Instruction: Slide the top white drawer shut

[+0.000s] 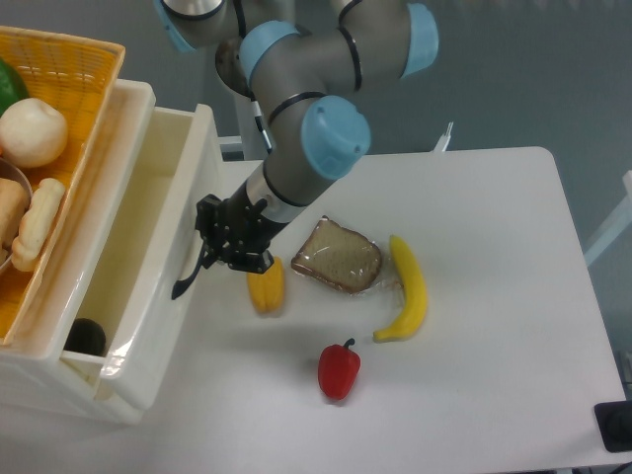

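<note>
Pushing top white drawer toward 9 o'clock; gripper at its black handle, grip state unclear. Contact could slip off.

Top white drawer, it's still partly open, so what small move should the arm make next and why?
Probably keep pushing left. The top white drawer still shows an open gap with a dark round object inside, and the gripper sits at the black handle on its front panel.

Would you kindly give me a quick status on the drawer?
Gripper pressed against the curved black handle, grip state unclear. Top white drawer partly open, dark round object inside. Nothing visibly blocking it.
</note>
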Controlling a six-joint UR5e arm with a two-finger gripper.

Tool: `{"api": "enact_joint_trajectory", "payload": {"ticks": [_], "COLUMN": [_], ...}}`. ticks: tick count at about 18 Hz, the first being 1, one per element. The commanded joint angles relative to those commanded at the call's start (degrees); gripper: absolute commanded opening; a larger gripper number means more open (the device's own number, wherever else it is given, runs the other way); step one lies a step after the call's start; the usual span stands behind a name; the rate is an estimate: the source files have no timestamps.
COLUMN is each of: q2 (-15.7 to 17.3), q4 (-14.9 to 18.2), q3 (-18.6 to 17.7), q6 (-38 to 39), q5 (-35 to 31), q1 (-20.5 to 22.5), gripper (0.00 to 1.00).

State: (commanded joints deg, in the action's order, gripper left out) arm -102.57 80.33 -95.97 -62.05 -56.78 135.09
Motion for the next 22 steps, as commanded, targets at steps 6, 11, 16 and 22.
{"api": "enact_joint_trajectory", "payload": {"ticks": [6,11,16,22], "q2": [0.5,0.5,0.4,0.3], "q4": [-0.1,-0.1,-0.2,-0.8], "q3": [-0.2,-0.2,-0.2,0.8], "q6": [1.1,1.1,1.1,1.0], "q5": [0.0,0.0,0.0,-0.4], "q1": [-2.2,-3.2,-3.3,1.7], "gripper": [0.00,0.00,0.00,1.00]}}
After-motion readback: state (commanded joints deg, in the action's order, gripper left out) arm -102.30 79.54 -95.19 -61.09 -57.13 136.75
